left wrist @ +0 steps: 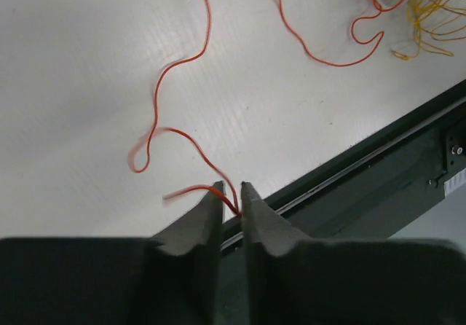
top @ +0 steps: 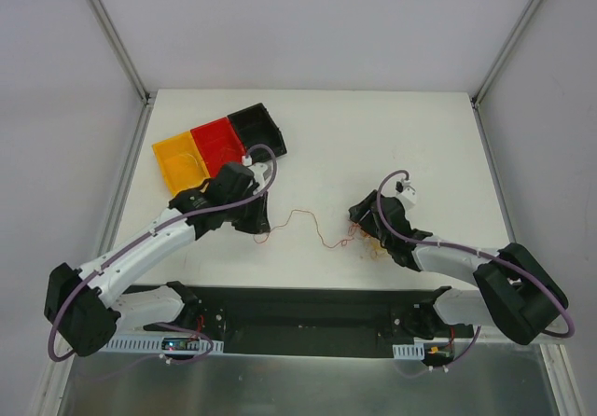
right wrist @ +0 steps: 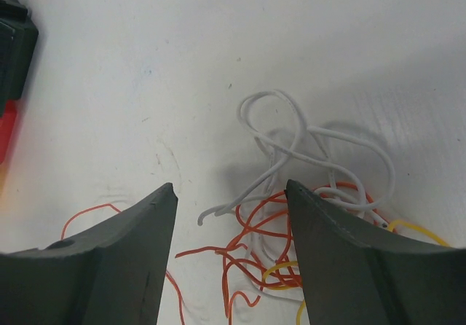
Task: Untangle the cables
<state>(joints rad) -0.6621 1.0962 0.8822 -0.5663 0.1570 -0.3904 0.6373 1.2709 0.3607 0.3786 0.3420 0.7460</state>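
Cables [right wrist: 255,226]: hair-thin, limp, probably snag-prone; take free ends.
Left gripper [left wrist: 231,196]: pinching red strand [left wrist: 156,99], well apart from tangle [top: 367,240].
Right gripper [right wrist: 229,197]: spread above tangle.

Trays [top: 219,145] sit behind left gripper [left wrist: 232,186]; far table [top: 373,136] lies open.

Cables [top: 360,241] right of tray [top: 216,142]

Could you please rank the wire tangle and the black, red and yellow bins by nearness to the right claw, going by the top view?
1. The wire tangle, right by the right claw.
2. The black bin, far left, rightmost in its row.
3. The red bin, middle.
4. The yellow bin, leftmost.
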